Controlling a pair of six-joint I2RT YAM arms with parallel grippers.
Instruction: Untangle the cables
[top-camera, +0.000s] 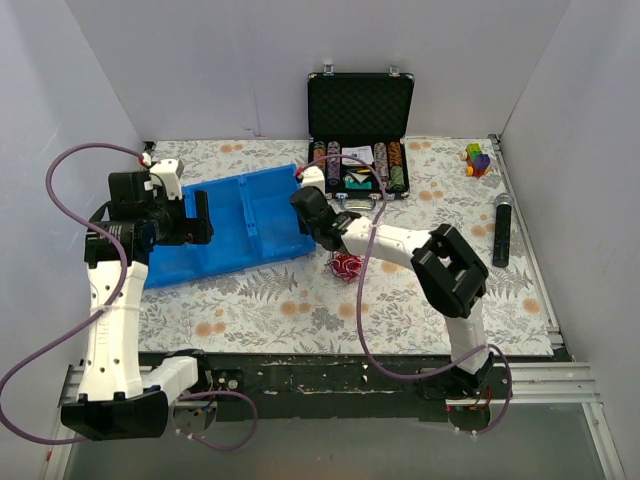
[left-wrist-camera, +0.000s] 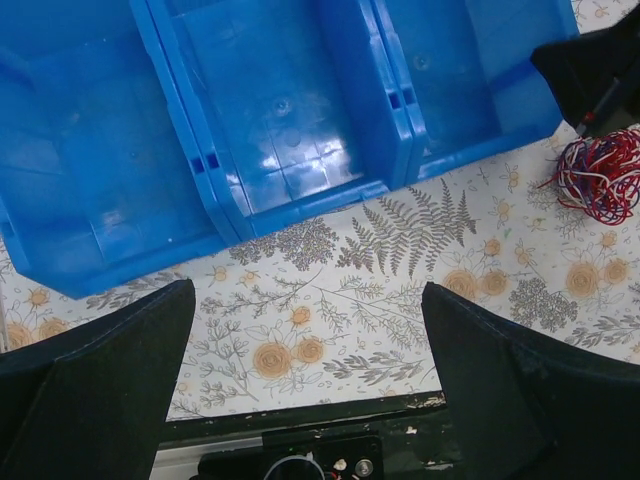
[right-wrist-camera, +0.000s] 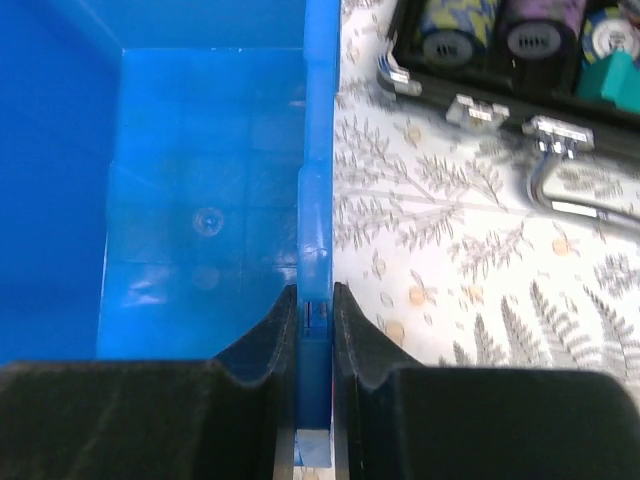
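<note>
The cables (top-camera: 346, 266) lie on the flowered cloth as one small ball of red, white and dark strands, just off the blue tray's right near corner; the left wrist view shows the ball of cables (left-wrist-camera: 600, 178) at its right edge. My right gripper (top-camera: 306, 203) stands at the right wall of the blue tray (top-camera: 240, 225), apart from the cables. In the right wrist view the gripper (right-wrist-camera: 314, 295) is shut on the tray's thin wall (right-wrist-camera: 316, 200), one finger inside and one outside. My left gripper (left-wrist-camera: 308, 300) hangs open over the cloth near the tray's (left-wrist-camera: 280, 130) near edge, holding nothing.
An open black case of poker chips (top-camera: 358, 150) stands at the back, just right of the tray. Coloured toy blocks (top-camera: 478, 158) sit at the back right, and a black cylinder (top-camera: 502, 230) lies along the right side. White walls close in the table.
</note>
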